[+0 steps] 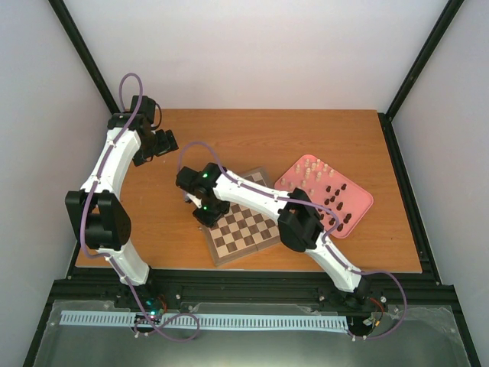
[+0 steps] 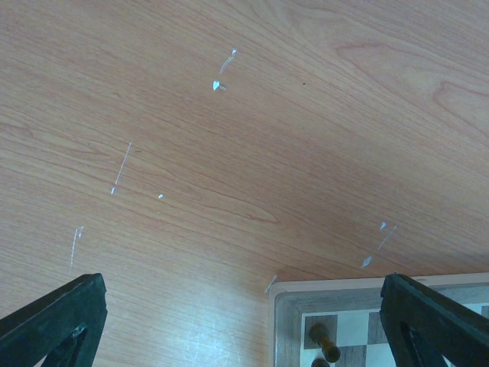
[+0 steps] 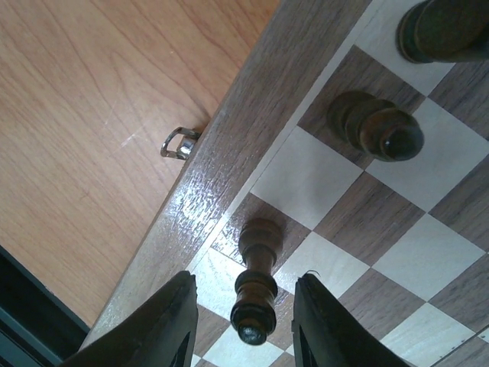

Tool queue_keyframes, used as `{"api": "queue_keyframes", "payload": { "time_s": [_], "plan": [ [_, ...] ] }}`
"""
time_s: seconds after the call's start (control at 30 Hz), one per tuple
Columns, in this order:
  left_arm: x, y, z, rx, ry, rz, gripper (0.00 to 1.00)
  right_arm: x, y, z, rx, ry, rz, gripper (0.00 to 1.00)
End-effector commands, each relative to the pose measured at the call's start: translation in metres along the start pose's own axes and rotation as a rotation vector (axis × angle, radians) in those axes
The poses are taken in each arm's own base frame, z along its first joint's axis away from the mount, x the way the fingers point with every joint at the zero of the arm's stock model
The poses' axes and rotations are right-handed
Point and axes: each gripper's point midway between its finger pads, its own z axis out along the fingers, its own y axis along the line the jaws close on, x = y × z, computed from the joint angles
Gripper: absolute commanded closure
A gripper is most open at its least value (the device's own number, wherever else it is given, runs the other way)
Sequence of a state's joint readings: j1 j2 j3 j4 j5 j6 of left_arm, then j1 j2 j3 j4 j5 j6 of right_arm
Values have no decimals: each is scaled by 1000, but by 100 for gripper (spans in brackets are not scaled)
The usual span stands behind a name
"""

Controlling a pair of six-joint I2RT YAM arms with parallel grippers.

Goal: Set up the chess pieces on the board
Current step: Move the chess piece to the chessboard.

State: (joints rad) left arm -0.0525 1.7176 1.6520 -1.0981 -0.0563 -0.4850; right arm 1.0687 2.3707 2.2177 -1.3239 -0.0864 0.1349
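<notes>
Under right arm (image 1: 252, 193), board (image 1: 244, 233) partly hidden.

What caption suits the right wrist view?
Right gripper, jaws open, around a dark piece at the edge of the board.

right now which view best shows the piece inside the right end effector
Right wrist: the dark piece stands on the board inside the right end effector, close up. Top external hides it under the arm. Left wrist shows small pieces at a board corner, identity unclear.

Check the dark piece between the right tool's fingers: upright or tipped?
Upright: the dark chess piece rests on its base on the board, head toward the camera.
</notes>
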Motion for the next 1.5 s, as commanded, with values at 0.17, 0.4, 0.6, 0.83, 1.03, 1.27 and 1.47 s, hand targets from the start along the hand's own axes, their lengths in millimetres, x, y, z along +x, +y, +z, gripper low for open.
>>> {"api": "queue_keyframes", "payload": {
  "time_s": [0.17, 0.4, 0.6, 0.83, 1.03, 1.27, 1.47],
  "plan": [
    [-4, -3, -3, 6, -17, 20, 0, 1, -6, 14, 9, 24, 7, 69],
    [-5, -3, -3, 6, -20, 21, 0, -1, -13, 19, 27, 26, 20, 74],
    [-5, -3, -3, 3, -19, 23, 0, -1, -17, 22, 25, 35, 32, 84],
    [-5, -2, -3, -1, -20, 22, 0, -8, -22, 12, 43, 4, 44, 85],
    [-6, -2, -3, -1, -22, 24, 0, -16, -22, 12, 35, -16, 44, 85],
    [-5, -3, -2, -1, -19, 23, 0, -19, -23, 14, 31, -22, 42, 85],
    [-6, -3, -2, 0, -19, 22, 0, -20, -24, 17, 21, -18, 47, 84]
  ]
}}
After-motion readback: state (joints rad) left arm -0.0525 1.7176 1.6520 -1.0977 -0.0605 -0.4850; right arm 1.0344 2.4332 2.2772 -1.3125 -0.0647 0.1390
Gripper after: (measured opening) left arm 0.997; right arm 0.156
